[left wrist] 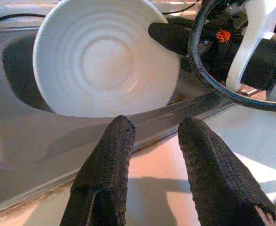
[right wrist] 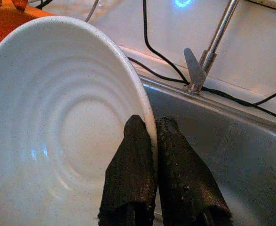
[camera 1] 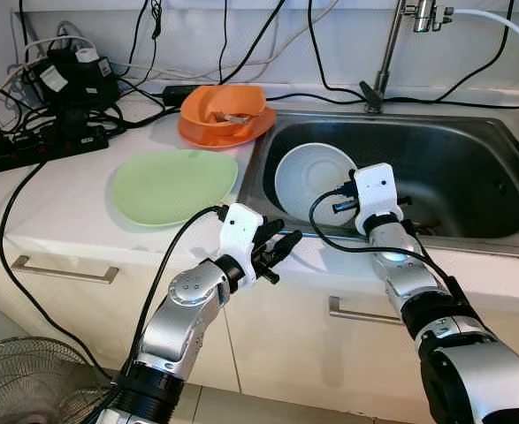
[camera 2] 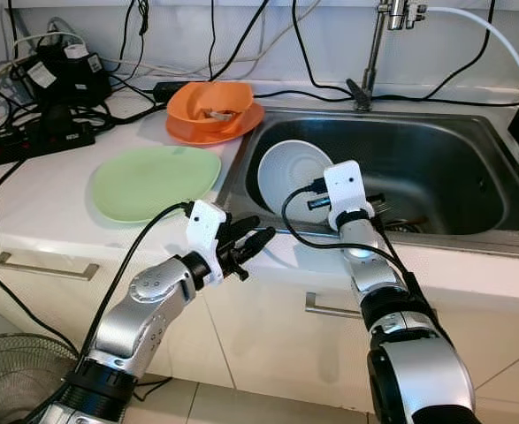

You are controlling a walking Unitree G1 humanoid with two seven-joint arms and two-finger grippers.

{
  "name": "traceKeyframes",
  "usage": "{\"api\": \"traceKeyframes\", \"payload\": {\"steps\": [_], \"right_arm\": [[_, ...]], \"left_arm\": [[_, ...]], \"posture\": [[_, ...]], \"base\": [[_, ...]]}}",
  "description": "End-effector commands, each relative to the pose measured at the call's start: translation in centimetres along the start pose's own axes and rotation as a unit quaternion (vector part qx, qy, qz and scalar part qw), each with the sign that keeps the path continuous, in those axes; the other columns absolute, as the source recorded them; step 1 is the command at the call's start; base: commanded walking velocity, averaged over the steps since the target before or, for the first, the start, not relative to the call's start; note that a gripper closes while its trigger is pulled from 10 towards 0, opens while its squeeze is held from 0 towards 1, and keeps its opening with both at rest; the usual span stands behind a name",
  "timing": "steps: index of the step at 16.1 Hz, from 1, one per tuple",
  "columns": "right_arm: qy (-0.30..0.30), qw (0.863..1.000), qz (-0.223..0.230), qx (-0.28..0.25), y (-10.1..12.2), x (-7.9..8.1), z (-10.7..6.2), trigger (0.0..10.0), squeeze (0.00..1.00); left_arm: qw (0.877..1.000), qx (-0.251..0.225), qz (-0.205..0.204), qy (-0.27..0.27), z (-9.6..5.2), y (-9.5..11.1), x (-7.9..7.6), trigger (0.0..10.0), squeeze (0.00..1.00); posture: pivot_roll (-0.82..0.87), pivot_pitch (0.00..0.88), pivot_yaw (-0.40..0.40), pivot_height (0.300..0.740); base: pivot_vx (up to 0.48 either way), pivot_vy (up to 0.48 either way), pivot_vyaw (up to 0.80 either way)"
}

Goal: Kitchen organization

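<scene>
Right fingers [right wrist: 142, 155] pinching white bowl [right wrist: 58, 122] rim, tilted in sink [camera 1: 471, 168]

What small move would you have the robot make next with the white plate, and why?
Probably lift the white plate up out of the sink: the right gripper is already pinched on its rim, the plate stands tilted inside the basin, and the left gripper waits open at the counter edge.
</scene>
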State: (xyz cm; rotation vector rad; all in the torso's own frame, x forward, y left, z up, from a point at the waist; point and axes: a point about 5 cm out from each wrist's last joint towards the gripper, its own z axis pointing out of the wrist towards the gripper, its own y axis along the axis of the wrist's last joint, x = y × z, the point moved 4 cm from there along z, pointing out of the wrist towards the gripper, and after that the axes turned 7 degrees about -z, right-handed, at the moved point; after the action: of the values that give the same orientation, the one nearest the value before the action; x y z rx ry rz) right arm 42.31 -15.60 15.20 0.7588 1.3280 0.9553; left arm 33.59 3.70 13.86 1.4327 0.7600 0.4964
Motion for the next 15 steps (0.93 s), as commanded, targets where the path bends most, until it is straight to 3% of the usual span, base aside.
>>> {"api": "traceKeyframes", "payload": {"steps": [1,2,3,4,5,6,15], "right_arm": [[0.0,1.0,0.009,-0.008,0.29,0.19,0.04,10.0,0.0],[0.001,1.0,0.009,-0.008,0.27,0.21,0.02,10.0,0.12],[0.001,1.0,0.01,-0.008,0.26,0.23,0.01,10.0,0.56],[0.002,1.0,0.01,-0.008,0.27,0.24,0.02,10.0,0.84],[0.002,1.0,0.009,-0.007,0.26,0.26,0.02,10.0,0.45],[0.003,1.0,0.008,-0.007,0.25,0.3,0.01,10.0,0.0],[-0.001,1.0,0.014,-0.022,0.92,0.46,0.07,10.0,0.0]], "left_arm": [[1.0,0.024,-0.002,0.001,-0.19,-1.28,0.06,10.0,0.0],[1.0,0.024,-0.001,0.001,-0.16,-1.32,0.01,10.0,0.0],[1.0,0.025,-0.001,0.0,-0.15,-1.35,0.0,10.0,0.0],[1.0,0.025,-0.001,-0.001,-0.12,-1.35,-0.04,10.0,0.0],[1.0,0.025,0.0,-0.001,-0.11,-1.36,-0.05,10.0,0.0],[1.0,0.026,0.0,-0.001,-0.11,-1.38,-0.05,10.0,0.0],[1.0,0.022,0.002,0.006,-0.08,-1.29,0.12,10.0,0.0]], "posture": [[0.1,0.012,0.072,0.74],[0.1,0.011,0.072,0.74],[0.1,0.009,0.072,0.74],[0.1,0.009,0.072,0.74],[0.1,0.012,0.071,0.74],[0.1,0.013,0.07,0.74],[0.1,0.021,0.067,0.74]], "base": [[0.0,0.0,0.0],[0.0,0.0,0.0],[0.0,0.0,0.0],[0.0,0.0,0.0],[0.0,0.0,0.0],[0.0,0.0,0.0],[0.0,0.0,0.0]]}}
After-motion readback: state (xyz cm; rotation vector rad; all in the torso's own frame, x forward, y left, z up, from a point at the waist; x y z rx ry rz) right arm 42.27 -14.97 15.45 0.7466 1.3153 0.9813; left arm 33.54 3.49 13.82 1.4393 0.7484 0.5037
